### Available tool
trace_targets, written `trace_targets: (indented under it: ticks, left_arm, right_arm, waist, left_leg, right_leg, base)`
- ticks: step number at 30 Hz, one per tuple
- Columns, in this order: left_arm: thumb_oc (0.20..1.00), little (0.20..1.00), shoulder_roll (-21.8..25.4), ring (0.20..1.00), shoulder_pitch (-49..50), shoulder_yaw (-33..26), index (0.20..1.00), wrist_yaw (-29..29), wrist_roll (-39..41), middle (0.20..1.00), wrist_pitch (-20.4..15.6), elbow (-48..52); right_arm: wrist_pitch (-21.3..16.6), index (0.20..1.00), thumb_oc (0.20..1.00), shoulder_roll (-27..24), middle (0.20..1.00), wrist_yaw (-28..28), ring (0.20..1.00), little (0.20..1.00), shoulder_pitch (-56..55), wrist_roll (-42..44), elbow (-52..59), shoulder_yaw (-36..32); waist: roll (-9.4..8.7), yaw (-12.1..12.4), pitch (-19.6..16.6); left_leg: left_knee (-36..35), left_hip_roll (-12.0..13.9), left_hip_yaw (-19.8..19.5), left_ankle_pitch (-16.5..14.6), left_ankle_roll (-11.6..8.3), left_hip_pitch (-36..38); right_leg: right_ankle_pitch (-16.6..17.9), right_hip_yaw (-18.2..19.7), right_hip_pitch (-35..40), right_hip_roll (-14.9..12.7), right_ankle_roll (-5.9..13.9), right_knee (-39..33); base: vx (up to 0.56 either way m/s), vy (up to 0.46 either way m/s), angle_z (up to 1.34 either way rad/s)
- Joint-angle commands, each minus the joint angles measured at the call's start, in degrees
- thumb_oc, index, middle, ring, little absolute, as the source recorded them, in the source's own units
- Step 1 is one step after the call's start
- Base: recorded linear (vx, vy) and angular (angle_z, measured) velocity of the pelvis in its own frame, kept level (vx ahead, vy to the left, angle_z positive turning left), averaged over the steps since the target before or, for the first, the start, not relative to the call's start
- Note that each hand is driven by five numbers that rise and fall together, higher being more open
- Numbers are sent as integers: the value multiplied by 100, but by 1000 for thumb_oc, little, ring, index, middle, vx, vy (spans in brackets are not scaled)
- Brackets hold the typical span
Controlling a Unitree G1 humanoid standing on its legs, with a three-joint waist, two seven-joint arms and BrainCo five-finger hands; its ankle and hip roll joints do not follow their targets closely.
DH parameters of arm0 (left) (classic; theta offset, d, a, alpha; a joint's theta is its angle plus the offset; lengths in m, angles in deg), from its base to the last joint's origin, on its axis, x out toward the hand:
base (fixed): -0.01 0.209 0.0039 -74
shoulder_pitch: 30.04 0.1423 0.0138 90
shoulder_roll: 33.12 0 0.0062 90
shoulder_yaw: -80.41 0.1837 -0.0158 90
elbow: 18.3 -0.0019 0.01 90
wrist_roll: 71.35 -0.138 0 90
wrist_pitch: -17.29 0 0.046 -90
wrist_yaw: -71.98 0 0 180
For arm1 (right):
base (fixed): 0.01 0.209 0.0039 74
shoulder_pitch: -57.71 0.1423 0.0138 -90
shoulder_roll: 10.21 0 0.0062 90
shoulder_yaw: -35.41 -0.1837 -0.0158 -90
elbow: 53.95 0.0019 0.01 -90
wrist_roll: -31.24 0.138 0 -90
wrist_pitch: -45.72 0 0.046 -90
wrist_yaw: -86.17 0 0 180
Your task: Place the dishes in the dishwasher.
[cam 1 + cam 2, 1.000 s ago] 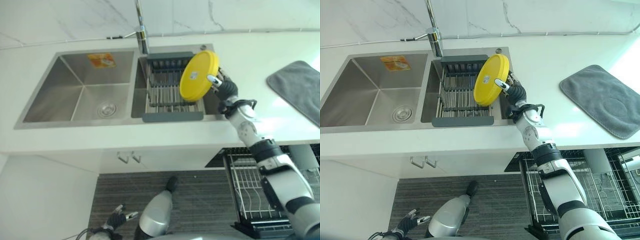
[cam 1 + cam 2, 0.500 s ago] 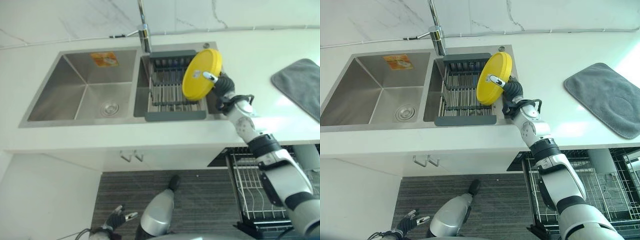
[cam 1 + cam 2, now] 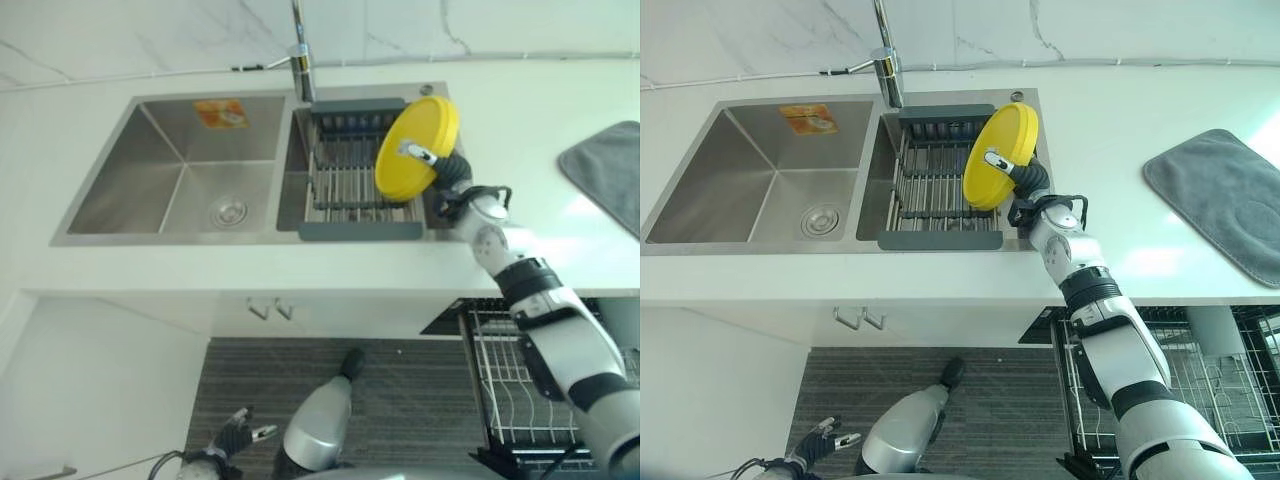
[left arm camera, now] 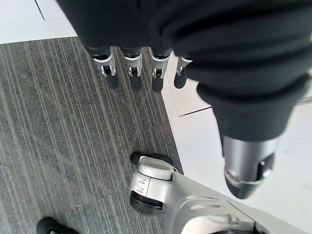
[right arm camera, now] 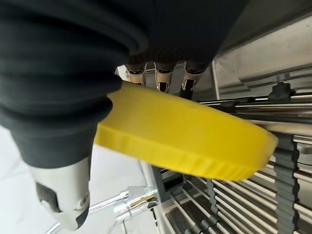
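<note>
Light: bright, even and white across the room, strongest from the right.
Worktop (image 3: 520, 100): pale, close to washed out, with a patch of hard glare just beside the grey cloth (image 3: 1225, 195).
Sink (image 3: 170, 180): the steel walls carry soft pale reflections, and the basin floor is greyer.
Yellow plate (image 3: 418, 148): the face is evenly lit. In the right wrist view the lower band of its rim is lit brighter.
Floor (image 4: 58, 122): dimmer than the worktop, with no hard shadows.
</note>
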Motion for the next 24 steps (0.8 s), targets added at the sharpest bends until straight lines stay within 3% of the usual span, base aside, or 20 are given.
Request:
trace_targets:
  ticks: [1,15,16,17,18,24]
  left_arm:
    - [1000,1000,233,1000,65,594,1000,20,-112,1000,-121,34]
    - [1000,1000,239,1000,50,628,1000,137,70,1000,-19,-16]
    - [1000,1000,251,1000,47,621,1000,146,100,1000,-5,-1]
    - [1000,1000,252,1000,44,607,1000,153,109,1000,-5,0]
    - [1000,1000,244,1000,46,577,1000,168,99,1000,-24,-11]
    - [1000,1000,192,1000,48,546,1000,179,201,1000,-2,-8]
  right_arm:
    - [-247,1000,1000,-224,1000,-8,1000,1000,234,-77,173,232]
    - [-249,1000,1000,-165,1000,62,1000,1000,412,-376,-177,286]
    - [-263,602,602,-184,602,61,602,602,437,-400,-184,289]
    - [-277,479,479,-190,479,91,479,479,458,-422,-176,297]
    - [-327,200,200,-202,200,113,200,200,475,-460,-160,293]
    - [-531,200,200,-160,200,359,200,200,472,-457,-92,272]
  waist:
    - [262,172,-402]
    - [301,222,-419]
    - [300,227,-413]
    - [301,229,-406]
    - [303,237,-391]
    - [315,249,-372]
  left_leg:
    - [-281,462,-103,-578,-228,535]
    - [-285,424,-195,-543,-224,507]
    - [-284,420,-204,-540,-223,503]
    - [-282,415,-215,-537,-221,500]
    - [-282,407,-241,-533,-217,495]
    - [-282,387,-294,-516,-213,483]
  right_leg:
    - [-85,182,-766,-151,-169,860]
    - [-53,196,-754,-191,-144,825]
    - [-52,196,-757,-194,-143,829]
    - [-54,197,-766,-200,-142,840]
    - [-55,200,-783,-207,-139,858]
    - [-42,210,-787,-213,-138,849]
  base:
    - [6,11,3]
    - [0,0,0]
    - [0,0,0]
    - [0,0,0]
    - [0,0,0]
    - [0,0,0]
